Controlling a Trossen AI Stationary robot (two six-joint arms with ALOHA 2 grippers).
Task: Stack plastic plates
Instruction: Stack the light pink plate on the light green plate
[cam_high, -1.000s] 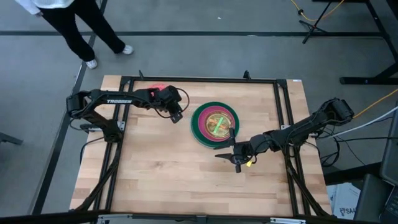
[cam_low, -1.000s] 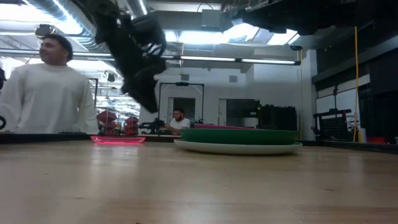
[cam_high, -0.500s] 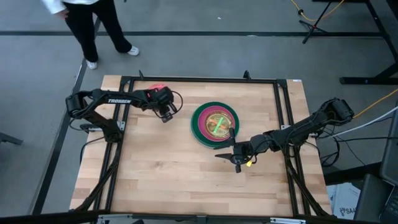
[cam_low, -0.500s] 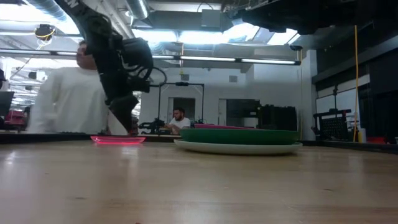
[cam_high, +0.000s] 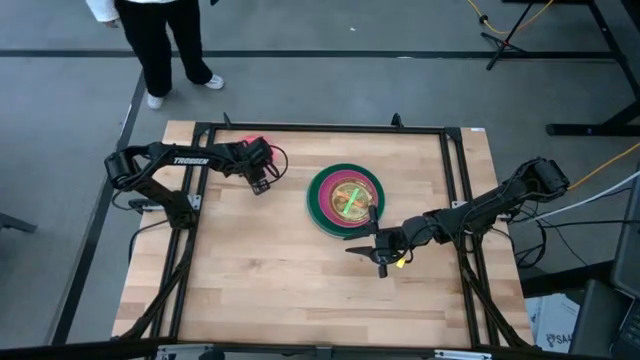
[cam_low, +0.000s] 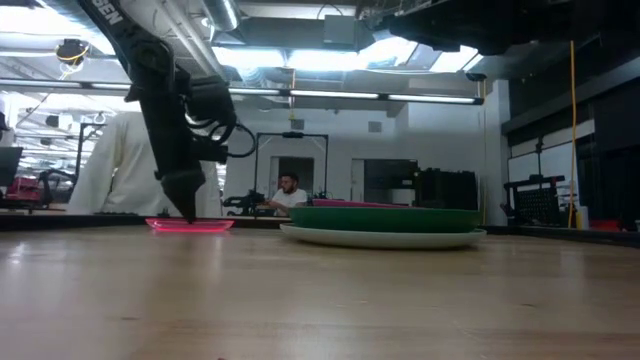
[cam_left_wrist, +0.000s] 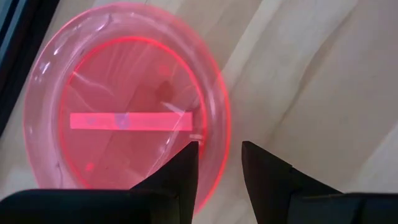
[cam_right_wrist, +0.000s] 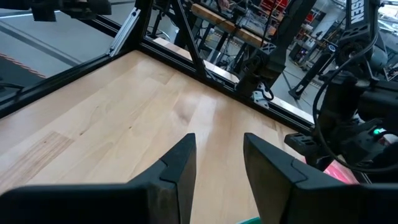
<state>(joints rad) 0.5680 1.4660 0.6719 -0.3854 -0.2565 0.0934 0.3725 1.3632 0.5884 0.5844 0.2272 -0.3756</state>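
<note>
Now your left gripper (cam_left_wrist: 217, 163) hangs slightly parted over one pink-red plate (cam_left_wrist: 127, 106); your right gripper (cam_high: 381, 256), parted and empty, waits beside one stack of plates (cam_high: 346, 200) on the tabletop (cam_high: 280, 270).

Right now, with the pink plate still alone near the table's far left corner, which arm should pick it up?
Left. The left gripper hangs open right over the pink plate, its fingers straddling the rim. The right gripper waits on the near side of the stack, far from that plate.

Bright overhead room light; glare streak on pink plate (cam_left_wrist: 127, 118); low view soft.
</note>
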